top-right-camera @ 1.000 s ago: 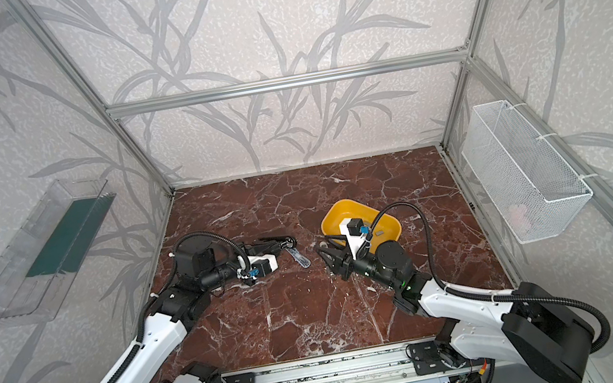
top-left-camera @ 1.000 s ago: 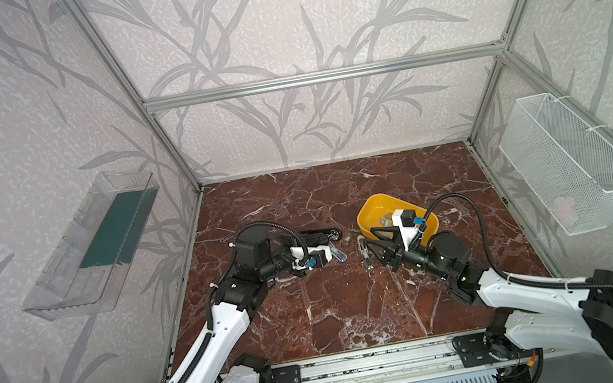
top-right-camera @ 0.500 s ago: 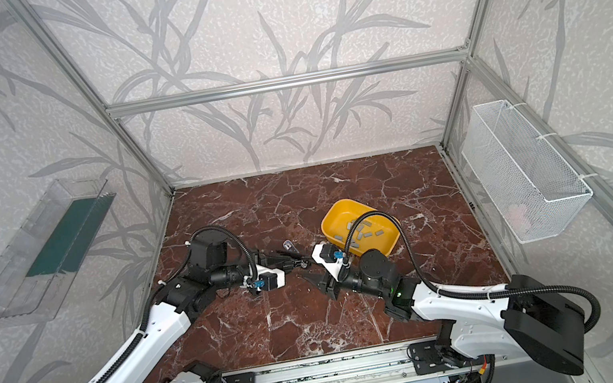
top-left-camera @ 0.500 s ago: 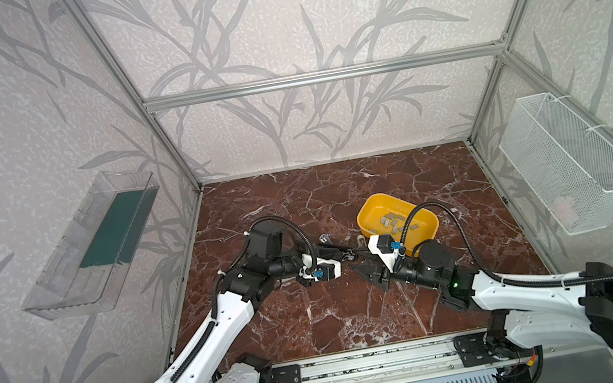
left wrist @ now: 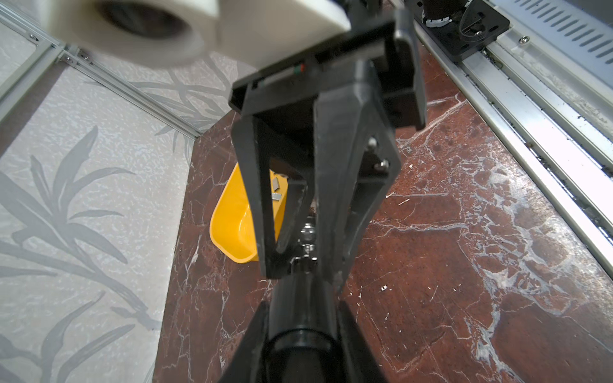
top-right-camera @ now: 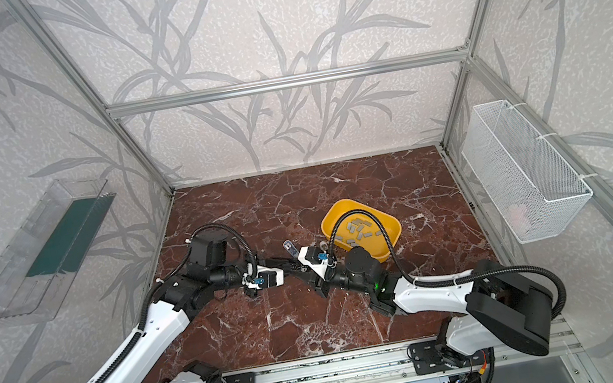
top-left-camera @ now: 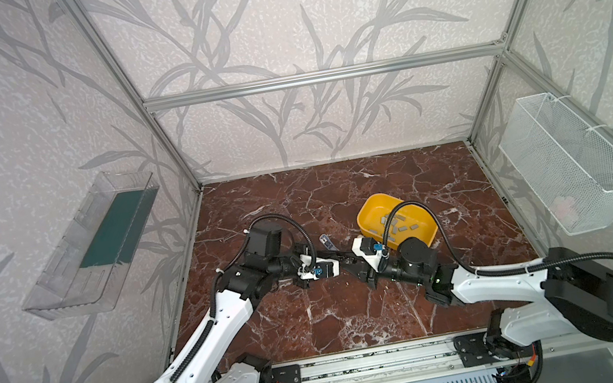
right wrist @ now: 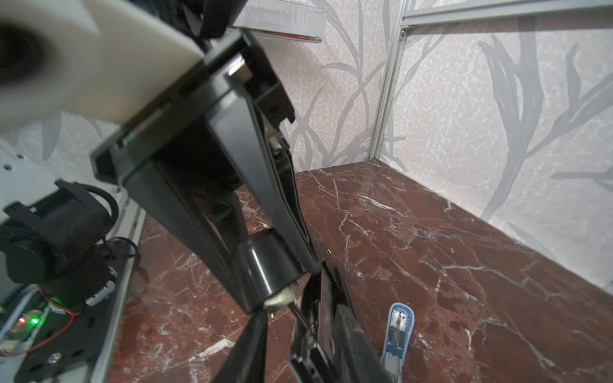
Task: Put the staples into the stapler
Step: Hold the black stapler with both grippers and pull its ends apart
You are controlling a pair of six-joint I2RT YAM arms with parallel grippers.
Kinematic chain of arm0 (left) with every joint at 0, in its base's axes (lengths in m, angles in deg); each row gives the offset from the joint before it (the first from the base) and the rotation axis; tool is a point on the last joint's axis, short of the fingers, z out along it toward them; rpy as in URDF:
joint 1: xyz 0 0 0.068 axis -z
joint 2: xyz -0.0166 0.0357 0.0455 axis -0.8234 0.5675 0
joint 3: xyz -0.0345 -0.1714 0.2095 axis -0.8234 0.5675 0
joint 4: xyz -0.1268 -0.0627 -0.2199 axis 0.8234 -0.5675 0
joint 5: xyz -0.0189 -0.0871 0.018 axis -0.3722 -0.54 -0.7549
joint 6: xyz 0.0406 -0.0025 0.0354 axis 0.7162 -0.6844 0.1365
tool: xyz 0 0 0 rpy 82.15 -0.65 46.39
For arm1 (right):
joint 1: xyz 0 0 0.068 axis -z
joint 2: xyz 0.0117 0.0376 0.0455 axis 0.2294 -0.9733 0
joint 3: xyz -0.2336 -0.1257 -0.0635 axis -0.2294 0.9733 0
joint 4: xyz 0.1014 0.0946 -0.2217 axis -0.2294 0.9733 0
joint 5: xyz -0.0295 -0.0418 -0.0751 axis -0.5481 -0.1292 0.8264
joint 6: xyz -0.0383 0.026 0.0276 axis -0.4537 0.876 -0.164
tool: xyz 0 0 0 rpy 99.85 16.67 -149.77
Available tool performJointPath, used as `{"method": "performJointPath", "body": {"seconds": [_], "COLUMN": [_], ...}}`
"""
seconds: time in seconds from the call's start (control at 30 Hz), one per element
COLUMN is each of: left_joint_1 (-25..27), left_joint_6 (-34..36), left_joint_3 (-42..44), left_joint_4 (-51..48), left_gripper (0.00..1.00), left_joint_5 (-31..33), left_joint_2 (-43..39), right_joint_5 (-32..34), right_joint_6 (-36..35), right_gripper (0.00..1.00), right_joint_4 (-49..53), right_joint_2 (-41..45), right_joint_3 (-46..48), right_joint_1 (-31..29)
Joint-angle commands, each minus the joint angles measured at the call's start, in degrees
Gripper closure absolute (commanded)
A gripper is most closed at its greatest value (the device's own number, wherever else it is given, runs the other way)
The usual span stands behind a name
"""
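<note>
**A:** What takes up the most room?

**B:** The red-brown marble table (top-left-camera: 298, 202). A clear shelf (top-left-camera: 95, 249) hangs on the left wall and a white wire basket (top-left-camera: 570, 165) on the right wall.

**A:** And the arms?

**B:** Both reach in from the near rail and meet tip to tip near the middle of the table.

**A:** Next in size?

**B:** A yellow tray (top-left-camera: 373, 211) stands on the table just behind the right arm's wrist.

**A:** Where is the stapler?

**B:** The black stapler (right wrist: 262, 265) sits between the two tools, beside the tray's near left corner. The left tool (right wrist: 282, 288) is clenched on its rounded end.

**A:** Does the right tool grip it too?

**B:** The right tool (left wrist: 303, 277) has its jaws on either side of the stapler's other end. The right wrist view shows a strip of table between one finger and the stapler. I cannot tell whether the jaws are pressing on it.

**A:** Anything smaller?

**B:** A small blue stapler (right wrist: 398, 328) lies flat on the table just beyond the tools, apart from the tray.

**A:** And the staples?

**B:** The staples (top-left-camera: 398, 223) are short grey strips, lying loose on the tray's floor in both top views.
</note>
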Motion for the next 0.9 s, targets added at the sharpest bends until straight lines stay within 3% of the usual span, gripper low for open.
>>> {"method": "performJointPath", "body": {"seconds": [0.0, 0.27, 0.57, 0.87], "left_joint_1": [-0.4, -2.7, -6.8, -10.3], "left_joint_6": [-1.1, -2.0, -6.3, -7.5], "left_joint_3": [-2.5, -3.2, -3.3, -3.4], "left_joint_4": [6.3, 6.2, 9.5, 10.4], "left_gripper": [1.0, 1.0, 1.0, 1.0], "left_joint_5": [-6.8, -11.6, -15.9, -18.6], "left_joint_2": [-3.3, -3.9, -8.1, -10.4], "right_joint_5": [-3.2, -3.5, -3.0, -4.5], "right_joint_6": [-3.0, -5.8, -10.2, -13.0], "right_gripper": [0.65, 0.66, 0.73, 0.72], "right_joint_4": [-1.3, -0.4, 4.7, 8.4], "right_joint_2": [-2.8, -3.9, -5.0, -6.1], "right_joint_3": [-0.4, -0.4, -1.5, -2.6], "right_joint_1": [-0.4, -0.4, -0.4, -0.4]}}
